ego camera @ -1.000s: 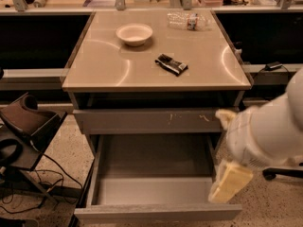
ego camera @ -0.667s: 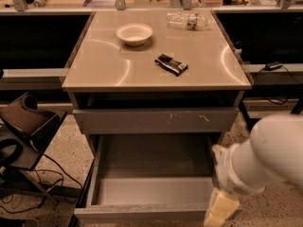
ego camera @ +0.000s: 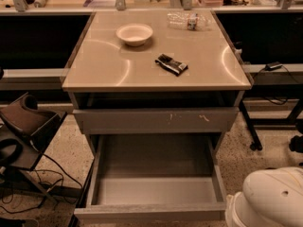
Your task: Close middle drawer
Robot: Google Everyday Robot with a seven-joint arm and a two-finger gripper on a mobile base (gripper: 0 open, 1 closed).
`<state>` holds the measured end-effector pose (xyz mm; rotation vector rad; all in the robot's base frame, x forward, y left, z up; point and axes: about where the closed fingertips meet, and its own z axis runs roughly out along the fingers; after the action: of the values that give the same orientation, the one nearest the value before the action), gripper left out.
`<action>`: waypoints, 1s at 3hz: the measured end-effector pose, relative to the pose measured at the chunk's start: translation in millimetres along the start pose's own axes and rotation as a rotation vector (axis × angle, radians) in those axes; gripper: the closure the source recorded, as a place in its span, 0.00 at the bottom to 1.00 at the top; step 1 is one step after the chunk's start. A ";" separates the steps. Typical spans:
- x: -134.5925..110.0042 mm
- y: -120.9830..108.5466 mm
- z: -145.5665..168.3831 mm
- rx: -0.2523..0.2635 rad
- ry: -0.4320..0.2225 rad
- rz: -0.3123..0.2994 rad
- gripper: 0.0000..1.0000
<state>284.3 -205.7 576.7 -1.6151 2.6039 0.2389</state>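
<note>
Since the earlier frame the white rounded robot arm (ego camera: 270, 197) has drawn back and down. It now fills only the near right corner of the camera view, clear of the drawer's right side, where it had been hanging over the front corner. The pale end effector that showed there before has passed out of the frame at the near edge, so I cannot tell how far open it is or whether it holds anything. Of the arm only a smooth domed shell and a ring-like segment on its left are visible, close beside the drawer's near right corner; whether they touch cannot be told.

The wide, shallow grey middle drawer (ego camera: 151, 212) has not shifted. It is pulled fully out toward the near side from under the beige-topped table (ego camera: 94, 65), with its plain front panel at the near edge and its smooth grey inside bare.

Above it, the grey upper drawer front with small orange scratch marks (ego camera: 142, 121) sits almost pushed in.

On the table lie a white round bowl (ego camera: 134, 33) at far centre, a black snack packet (ego camera: 171, 64) nearer and to its right, and a clear plastic bottle (ego camera: 188, 20) on its side at the far right. A dark chair (ego camera: 23, 122) stands to the left on the speckled floor (ego camera: 255, 141).
</note>
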 end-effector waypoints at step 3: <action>15.7 26.4 58.5 -0.125 0.039 -0.030 0.00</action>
<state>252.2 -198.3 519.3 -1.7134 2.6396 0.3798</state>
